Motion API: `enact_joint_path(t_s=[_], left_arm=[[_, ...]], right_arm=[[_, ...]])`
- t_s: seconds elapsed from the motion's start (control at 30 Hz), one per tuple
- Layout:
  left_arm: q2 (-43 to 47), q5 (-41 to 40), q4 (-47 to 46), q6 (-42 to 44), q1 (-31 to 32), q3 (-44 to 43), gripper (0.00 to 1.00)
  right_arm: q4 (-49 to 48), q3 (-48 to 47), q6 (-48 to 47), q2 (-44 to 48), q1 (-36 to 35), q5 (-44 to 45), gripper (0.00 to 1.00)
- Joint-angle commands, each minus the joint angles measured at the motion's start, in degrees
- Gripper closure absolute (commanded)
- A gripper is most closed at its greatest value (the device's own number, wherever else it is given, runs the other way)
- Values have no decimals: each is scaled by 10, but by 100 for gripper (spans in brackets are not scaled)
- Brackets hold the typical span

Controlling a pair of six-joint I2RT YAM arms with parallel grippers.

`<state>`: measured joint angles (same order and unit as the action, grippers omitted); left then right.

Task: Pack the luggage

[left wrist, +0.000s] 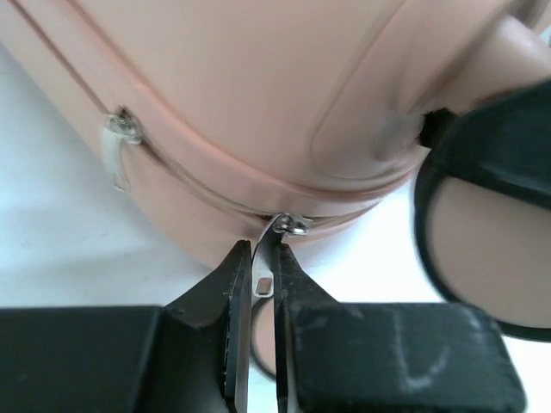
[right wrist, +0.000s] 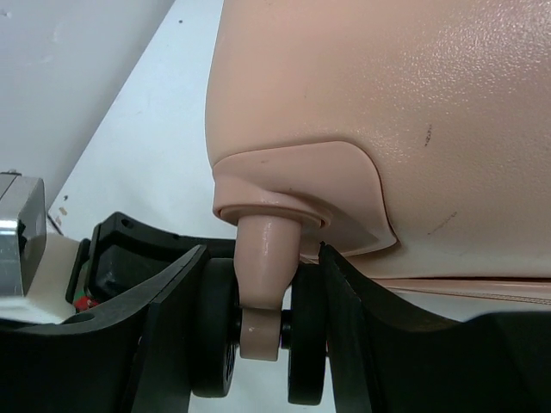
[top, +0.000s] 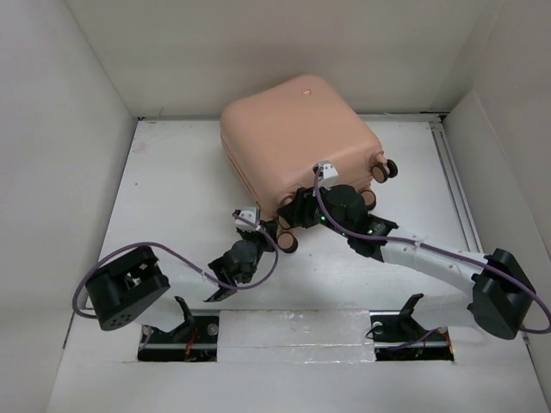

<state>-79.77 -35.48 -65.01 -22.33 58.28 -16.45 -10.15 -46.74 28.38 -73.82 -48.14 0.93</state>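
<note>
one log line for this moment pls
luggage lid down | left gripper jaws shut on zipper pull | right gripper jaws shut on caster wheel

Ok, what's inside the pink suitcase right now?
Can't be seen: the salmon-pink hard-shell suitcase lies closed, shell covering everything inside. Only its zipper seam shows, the left claw pinching the metal zipper pull.

Lab test cell: white table boxed by plain walls.
</note>
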Motion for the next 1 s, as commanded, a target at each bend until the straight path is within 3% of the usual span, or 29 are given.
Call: enact_joint_path(t_s=[0.0,0.3,0.47,0.6,0.63,0.67,0.7,0.73,0.77,0.8,0.83,0.97], left_arm=[[78,-235,-45,16,-63,12,100],[138,-257,154,-39,-127,0,100],[156,-153,229,-89,-256,-32,100],[156,-135,300,-121,-280,-84,100],[171,-123,352,-145,-280,-109,75],[171,-123,375,-152,-280,-120,74],[189,-104,396,-162,-280,-129,55],[203,-94,435,-173,-280,-135,23],[218,-86,454,-184,-280,-140,14],[237,-74,472,-205,-280,-141,10],[282,-67,487,-205,-280,-141,0],[419,-55,571,-230,-280,-135,0]], right_arm=[[24,18,-22,43,1,-72,100],[41,36,-22,66,16,-61,100],[41,36,-27,58,10,-89,100],[41,31,-27,51,-3,-89,100],[41,31,-27,51,-9,-89,100],[41,24,-27,46,-9,-89,100],[33,24,-27,46,-20,-94,100],[28,18,-27,36,-27,-102,100],[28,10,-27,24,-35,-102,100],[19,3,-27,16,-46,-109,100],[19,-14,-27,8,-71,-109,100],[14,-61,-27,-39,-132,-89,100]])
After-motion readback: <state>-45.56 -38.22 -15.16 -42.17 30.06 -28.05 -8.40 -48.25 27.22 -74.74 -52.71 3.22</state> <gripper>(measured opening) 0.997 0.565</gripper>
